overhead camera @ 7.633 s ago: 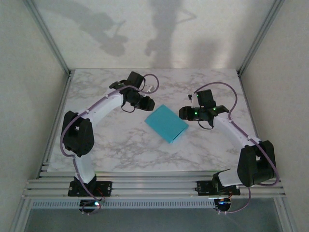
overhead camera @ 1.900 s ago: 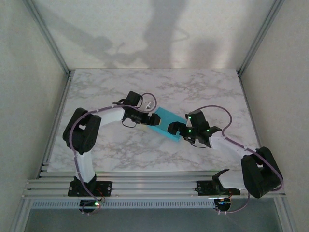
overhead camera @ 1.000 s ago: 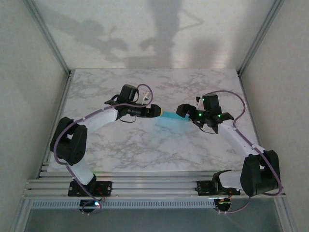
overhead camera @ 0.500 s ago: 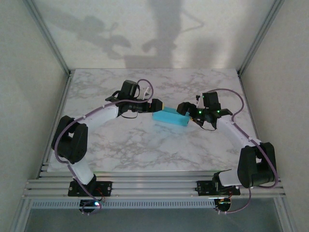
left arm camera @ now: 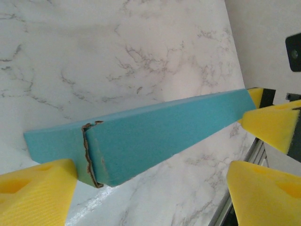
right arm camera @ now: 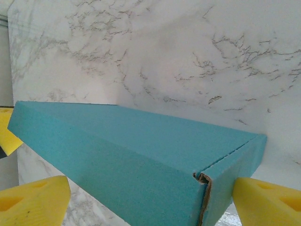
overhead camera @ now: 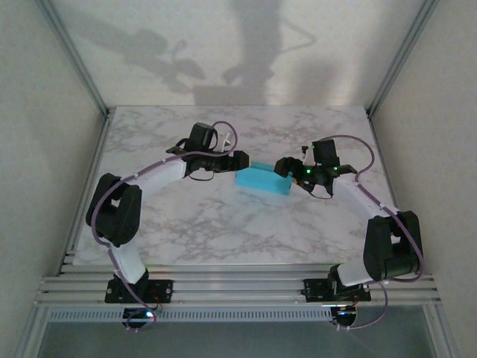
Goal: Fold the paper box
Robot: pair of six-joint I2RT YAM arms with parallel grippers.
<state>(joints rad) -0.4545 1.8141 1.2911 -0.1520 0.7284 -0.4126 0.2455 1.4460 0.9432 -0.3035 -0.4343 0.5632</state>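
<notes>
Spanning left gripper (overhead camera: 241,159) to right gripper (overhead camera: 282,165), paper box (overhead camera: 262,183)

- Soft, rather dim light from the near side throws blurred arm shadows onto the far wall (overhead camera: 238,52).
- The marble tabletop (overhead camera: 186,224) is evenly lit.
- Wrist views are brighter and crisp mid-frame; the yellow pincer pads (left arm camera: 33,193) at the near edges look soft.

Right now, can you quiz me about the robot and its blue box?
1. True or false: the paper box is red.
2. The table top looks like: A marble, B wood, C grass?
3. How many hands are at the box's ends?
Key: 1 false, it is turquoise. 2 A. 3 two, the left hand and the right hand, one at each end.
</notes>
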